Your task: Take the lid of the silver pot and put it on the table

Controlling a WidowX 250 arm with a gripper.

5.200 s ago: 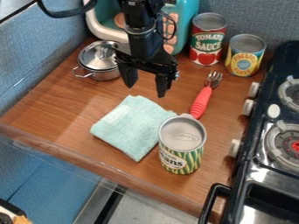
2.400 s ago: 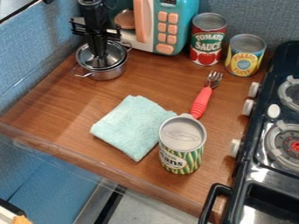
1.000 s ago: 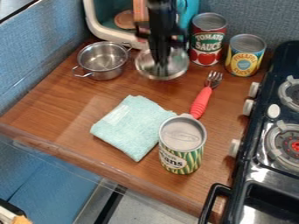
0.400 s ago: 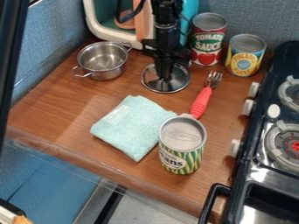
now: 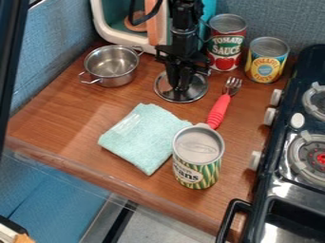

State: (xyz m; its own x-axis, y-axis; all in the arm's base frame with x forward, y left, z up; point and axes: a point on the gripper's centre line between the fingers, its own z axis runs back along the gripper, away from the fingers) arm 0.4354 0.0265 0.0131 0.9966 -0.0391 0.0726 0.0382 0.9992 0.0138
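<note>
The black gripper [image 5: 180, 87] points down at the upper middle of the counter, shut on the lid, whose knob is hidden between and behind the fingers. The round silver lid [image 5: 192, 94] lies level, at or just on the wooden table [image 5: 76, 114], left of the fork and above the cloth. To its left, the silver pot [image 5: 111, 65] stands uncovered, its empty inside showing and a wire handle on either side.
A toy microwave [image 5: 117, 33] stands behind the gripper. Tomato [image 5: 225, 45] and pineapple [image 5: 265, 64] cans are at the back right. The red-handled fork [image 5: 218, 111], folded cloth [image 5: 143, 137] and beans can [image 5: 198, 159] lie or stand nearer; the stove [image 5: 279, 156] borders the right.
The gripper came to the pot, took the lid off and carried it right, then down and slightly nearer the camera. Since the last earlier frame, both have shifted only slightly.
</note>
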